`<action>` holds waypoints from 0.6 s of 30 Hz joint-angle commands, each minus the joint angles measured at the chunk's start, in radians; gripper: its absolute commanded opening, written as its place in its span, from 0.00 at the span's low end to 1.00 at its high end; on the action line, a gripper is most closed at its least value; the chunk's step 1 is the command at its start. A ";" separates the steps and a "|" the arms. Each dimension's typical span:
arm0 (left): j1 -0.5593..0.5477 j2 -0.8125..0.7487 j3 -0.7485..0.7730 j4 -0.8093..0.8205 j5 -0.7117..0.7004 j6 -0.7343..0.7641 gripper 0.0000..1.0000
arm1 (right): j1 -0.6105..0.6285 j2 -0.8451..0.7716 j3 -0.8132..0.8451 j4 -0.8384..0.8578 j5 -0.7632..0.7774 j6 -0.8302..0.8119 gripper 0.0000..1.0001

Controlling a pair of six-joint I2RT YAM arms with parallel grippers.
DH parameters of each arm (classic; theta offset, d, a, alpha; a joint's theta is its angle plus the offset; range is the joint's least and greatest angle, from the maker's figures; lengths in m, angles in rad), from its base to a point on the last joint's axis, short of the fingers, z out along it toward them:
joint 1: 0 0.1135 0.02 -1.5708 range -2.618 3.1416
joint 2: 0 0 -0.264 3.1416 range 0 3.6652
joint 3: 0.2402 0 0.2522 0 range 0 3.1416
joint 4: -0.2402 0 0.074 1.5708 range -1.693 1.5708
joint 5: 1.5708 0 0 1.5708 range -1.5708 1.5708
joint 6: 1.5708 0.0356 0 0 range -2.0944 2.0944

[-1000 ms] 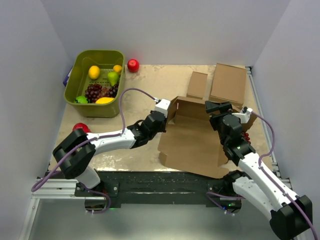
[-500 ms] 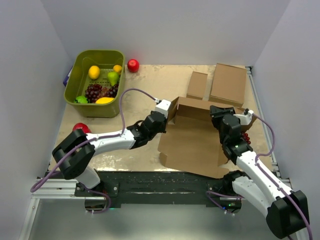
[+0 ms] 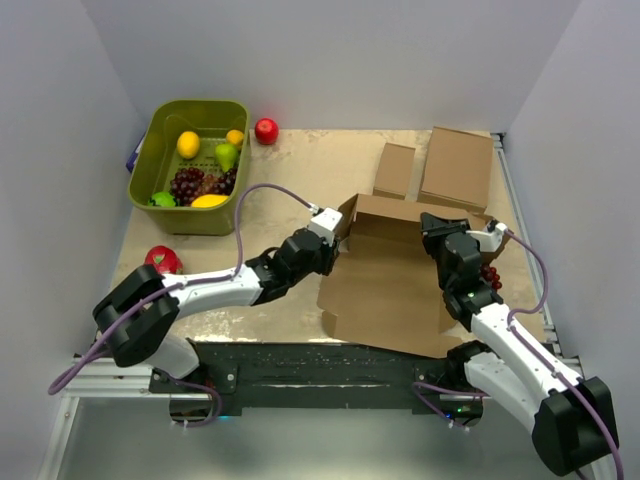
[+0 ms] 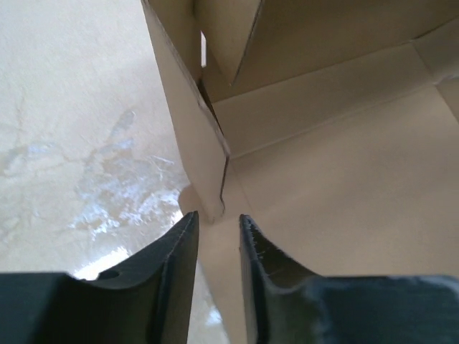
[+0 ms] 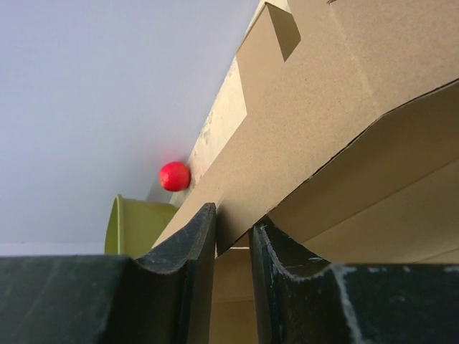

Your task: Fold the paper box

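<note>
The paper box (image 3: 385, 285) lies half-open on the table (image 3: 300, 165), right of centre, with its back wall raised. The left gripper (image 4: 217, 223), fingers nearly together, meets the left wall's corner; whether it pinches is unclear. The right gripper (image 5: 233, 218) clasps the back wall's edge between narrow fingers.

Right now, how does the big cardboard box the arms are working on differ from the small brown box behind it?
The big box is far larger than the small box. The big box lies open, its back wall and side flaps raised; the small box is closed. The left gripper and right gripper are at the big box's walls; nothing touches the small box. Both are plain brown cardboard.
</note>
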 commanded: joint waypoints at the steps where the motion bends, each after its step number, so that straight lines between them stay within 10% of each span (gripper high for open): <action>1: -0.001 -0.080 -0.032 0.065 0.070 0.019 0.46 | -0.005 0.010 -0.016 -0.002 0.020 -0.011 0.21; 8: 0.028 -0.235 -0.083 0.092 0.186 0.059 0.72 | -0.005 0.003 -0.018 -0.001 0.017 -0.020 0.19; 18: 0.229 -0.279 -0.123 0.086 0.243 0.105 0.72 | -0.004 -0.013 -0.030 0.002 0.008 -0.023 0.19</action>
